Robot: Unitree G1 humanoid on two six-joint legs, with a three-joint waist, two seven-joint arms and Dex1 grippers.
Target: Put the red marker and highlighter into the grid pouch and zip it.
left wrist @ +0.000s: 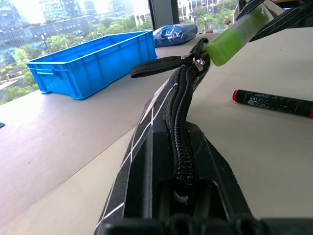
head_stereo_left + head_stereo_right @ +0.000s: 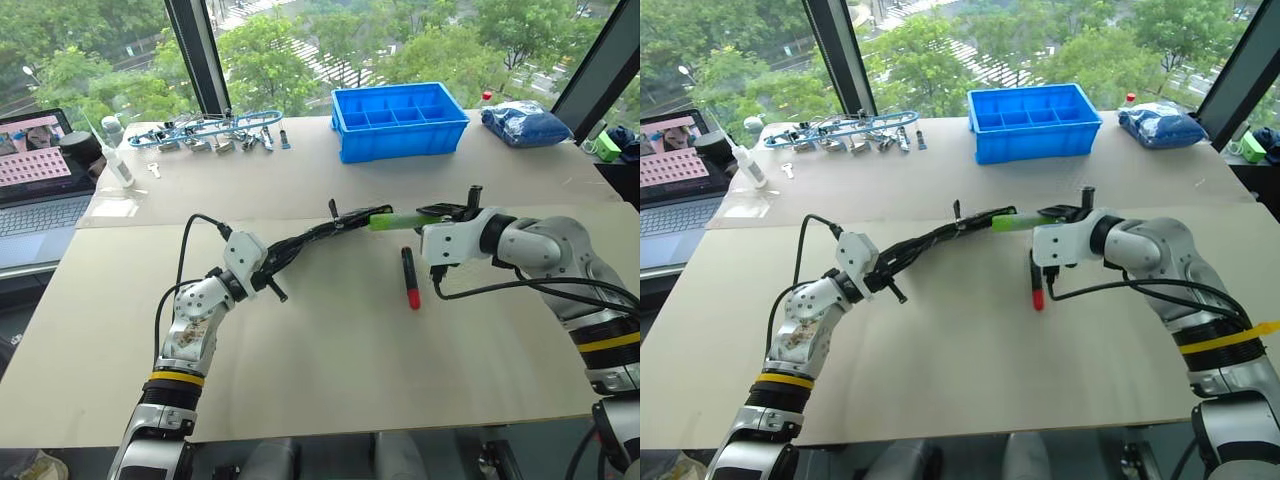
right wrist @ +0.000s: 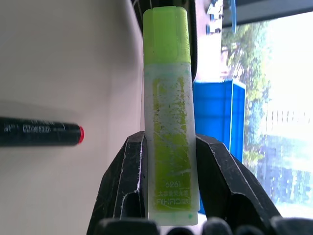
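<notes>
The left gripper (image 2: 268, 266) is clamped on one end of the grid pouch (image 2: 310, 237), holding it off the table (image 2: 330, 370). The pouch extends straight out beyond its fingers toward the other arm. In the left wrist view the zipper line runs between the fingers away to the slider, with the black zipper strap (image 1: 156, 66) sticking out at the far end.

The right gripper (image 2: 432, 217) grips the highlighter (image 3: 168, 107) by its body, one finger on each side. The brighter green cap end projects well past the fingertips and points at the pouch. The cap is at the pouch's far end, right by the slider and strap; whether it touches the fabric or has entered the mouth cannot be told.

The red marker (image 2: 410, 277) lies on the table below the right gripper, apart from both grippers and untouched.

Step in hand, by judgement: insertion of the highlighter, the first of two items. The zipper appears shut along most of the visible length, so any opening at the far end looks narrow.

The next move calls for lining the cap with the gap beside the slider and pushing along the pouch's length while the left grip holds steady. Risk: the cap catches on the strap or the slider, or the unsupported pouch end bends away.
</notes>
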